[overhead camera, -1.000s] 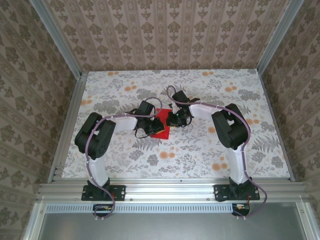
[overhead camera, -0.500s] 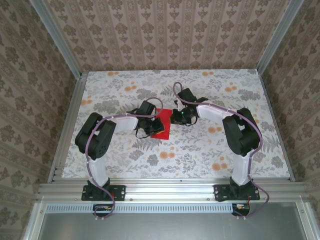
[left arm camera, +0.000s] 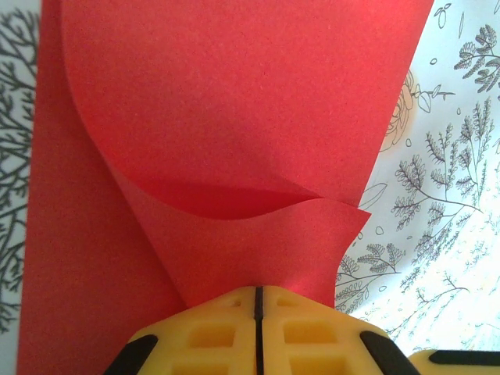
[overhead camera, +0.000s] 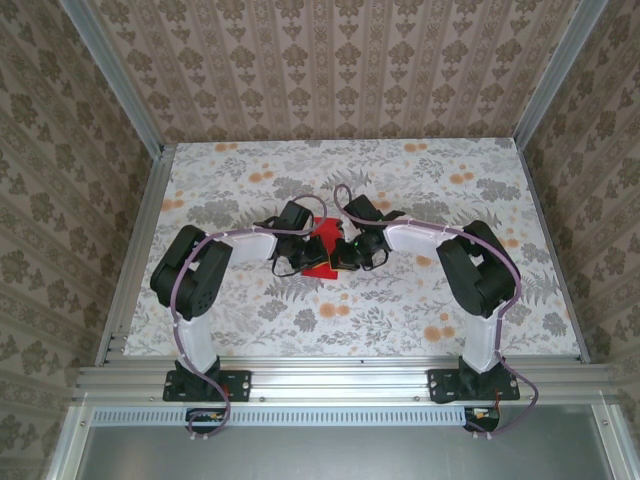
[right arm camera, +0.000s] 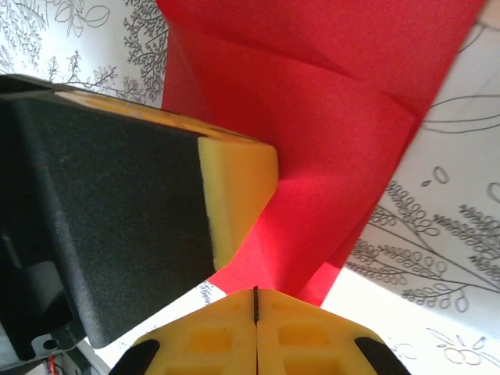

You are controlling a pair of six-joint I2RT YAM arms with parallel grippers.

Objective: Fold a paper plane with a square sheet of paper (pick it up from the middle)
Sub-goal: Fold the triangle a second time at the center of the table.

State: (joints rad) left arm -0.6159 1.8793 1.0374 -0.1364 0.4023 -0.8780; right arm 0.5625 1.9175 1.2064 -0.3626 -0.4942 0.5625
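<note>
The square sheet of paper (overhead camera: 323, 231) is bright red and lies partly folded at the table's middle, between the two arms. In the left wrist view the paper (left arm camera: 234, 117) has a curved flap lying over its flat layer. My left gripper (left arm camera: 258, 291) is shut on the flap's near tip. My right gripper (right arm camera: 255, 291) is shut on a folded edge of the paper (right arm camera: 336, 141), and the left gripper's yellow fingertip (right arm camera: 234, 187) sits close on its left. From above, the left gripper (overhead camera: 306, 262) and the right gripper (overhead camera: 340, 258) meet at the sheet's near end. A paper plane is out of view.
The table has a floral cloth (overhead camera: 400, 300) and is fenced by aluminium rails (overhead camera: 330, 378) and patterned walls. Both arm bases stand at the near edge. Open cloth lies all round the paper.
The right gripper swung from the paper's far right side down to its near end beside the left gripper and shut on it. The red sheet still looks much the same, partly covered by the two grippers.
</note>
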